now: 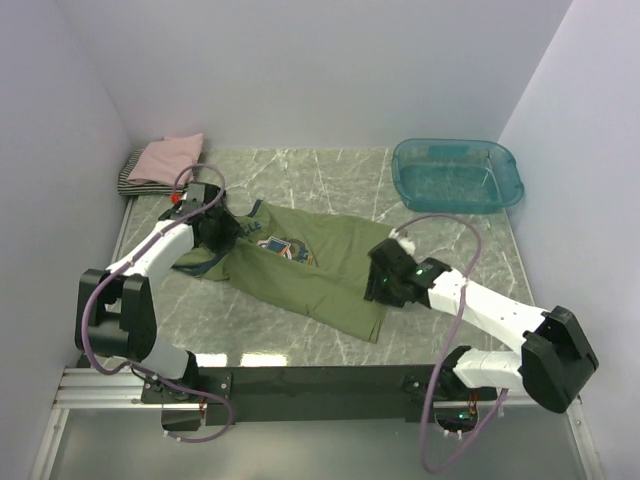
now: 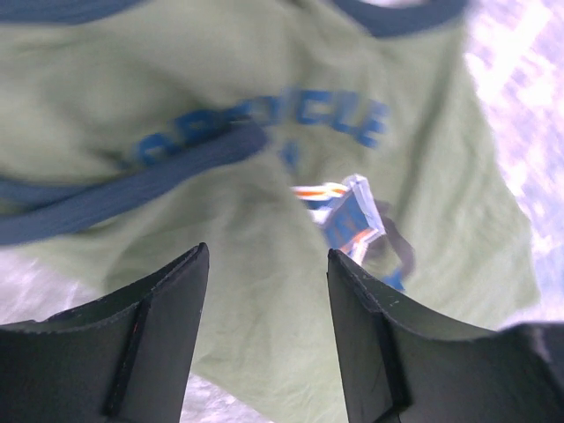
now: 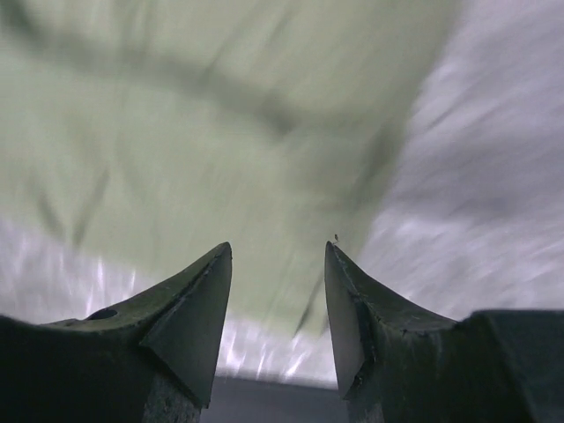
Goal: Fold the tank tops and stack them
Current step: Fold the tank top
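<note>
Left end effector point(image 2: 269, 256) is hovering spread over the olive-green tank top point(image 1: 330, 275); right end effector point(image 3: 278, 251) is gaping too, seemingly empty through the blur.

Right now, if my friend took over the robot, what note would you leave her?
Left gripper: open, over the neck end of the green tank top, holding nothing.
Right gripper: open, at its hem end, holding nothing.
The green top lies on the table, partly folded.
Done: pink top folded, lying on the striped top in the far left corner.
Left: finish folding the green one and stack it there.
</note>
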